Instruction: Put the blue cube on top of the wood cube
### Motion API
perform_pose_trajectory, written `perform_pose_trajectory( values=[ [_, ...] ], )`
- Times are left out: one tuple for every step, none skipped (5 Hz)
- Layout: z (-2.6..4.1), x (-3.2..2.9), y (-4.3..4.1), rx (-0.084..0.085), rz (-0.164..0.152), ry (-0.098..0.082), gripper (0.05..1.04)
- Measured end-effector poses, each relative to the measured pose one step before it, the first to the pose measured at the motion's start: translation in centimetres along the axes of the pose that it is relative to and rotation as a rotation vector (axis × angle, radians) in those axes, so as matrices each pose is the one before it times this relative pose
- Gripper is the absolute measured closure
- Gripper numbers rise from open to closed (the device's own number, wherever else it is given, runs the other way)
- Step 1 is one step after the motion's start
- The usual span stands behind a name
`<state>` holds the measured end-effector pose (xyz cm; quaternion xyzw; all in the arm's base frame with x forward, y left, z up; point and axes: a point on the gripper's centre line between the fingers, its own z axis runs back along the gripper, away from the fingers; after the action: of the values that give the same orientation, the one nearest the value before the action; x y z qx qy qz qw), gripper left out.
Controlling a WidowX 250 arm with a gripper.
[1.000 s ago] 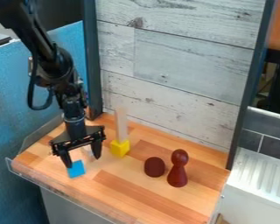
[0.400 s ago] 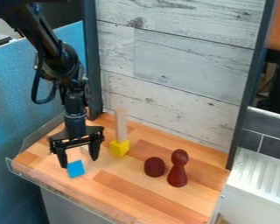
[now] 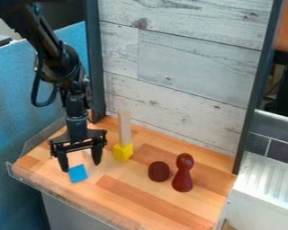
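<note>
On your counter [image 3: 131,204], the tool [image 3: 79,167] hangs toward the left corner, spread wide. You have a red-brown pawn [image 3: 183,174] nearer the right edge, a dark round piece [image 3: 159,171] beside it, a yellow block [image 3: 123,152] toward the back, and the blue cube [image 3: 78,173] just beside one fingertip, nearer the front edge.

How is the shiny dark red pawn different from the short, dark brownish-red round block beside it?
The shiny dark red pawn is taller; the short, dark brownish-red round block is squat. The pawn has a narrow neck and a round head, while the block is one plain lump. Both sit on the wooden tabletop.
</note>
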<state>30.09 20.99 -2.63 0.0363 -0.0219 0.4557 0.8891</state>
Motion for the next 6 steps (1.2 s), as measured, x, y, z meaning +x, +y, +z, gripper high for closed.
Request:
perform_pose_trajectory(
  values=[
    [-0.090, 0.440, 0.268, 0.0025, -0.0008, -0.0277, 0.083],
    [-0.004, 0.215, 0.284, 0.0158, 0.0104, -0.0092, 0.083],
    [-0.628, 0.125, 0.201, 0.0224, 0.0124, 0.0161, 0.083],
    [-0.666, 0.100, -0.018, 0.0115, 0.0119, 0.0218, 0.083],
    [-0.435, 0.187, -0.060, 0.0072, 0.0058, 0.0065, 0.121],
    [0.247, 0.465, 0.109, -0.0257, 0.0423, 0.0204, 0.398]
  ],
)
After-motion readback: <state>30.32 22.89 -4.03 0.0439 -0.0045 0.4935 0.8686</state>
